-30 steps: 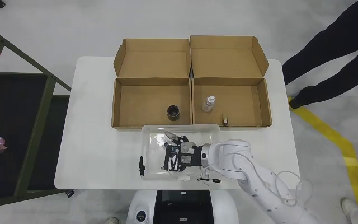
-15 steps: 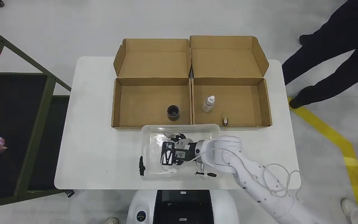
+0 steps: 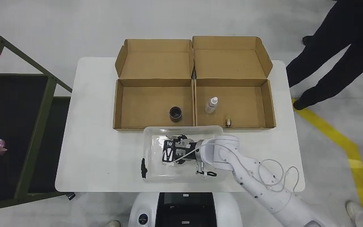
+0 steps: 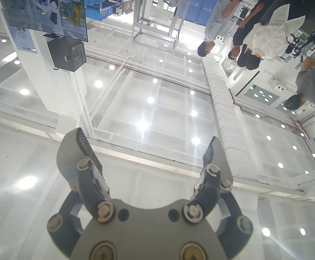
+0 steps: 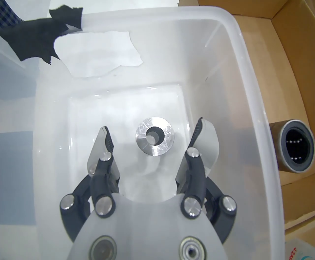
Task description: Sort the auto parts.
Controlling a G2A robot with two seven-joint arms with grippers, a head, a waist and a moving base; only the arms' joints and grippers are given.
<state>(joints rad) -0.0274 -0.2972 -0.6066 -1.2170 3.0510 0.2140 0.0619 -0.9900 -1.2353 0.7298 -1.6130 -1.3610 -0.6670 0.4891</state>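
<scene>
Though partly under the arm (image 3: 249, 170), clear bin (image 3: 152, 131) with metal ring (image 5: 155, 139) framed by parted right pincer (image 5: 153, 126); left pincer (image 4: 146, 136) parted too

A white table (image 3: 96, 130) with rounded corners stands on a pale grey floor (image 3: 57, 28). Off one side of it is a dark green metal frame (image 3: 41, 122) with a slanting bar; off the other, a yellow line (image 3: 334, 136) runs across the floor. In the left wrist view there is a white grid ceiling (image 4: 157, 110) dotted with round lights, a hanging screen (image 4: 49, 17), a black box (image 4: 66, 57) just beside the screen, and an open metal rack (image 4: 157, 24) near blue panels (image 4: 196, 9). In the right wrist view, a ragged scrap of black tape (image 5: 37, 46) lies just beside a torn white paper label (image 5: 98, 59).
</scene>
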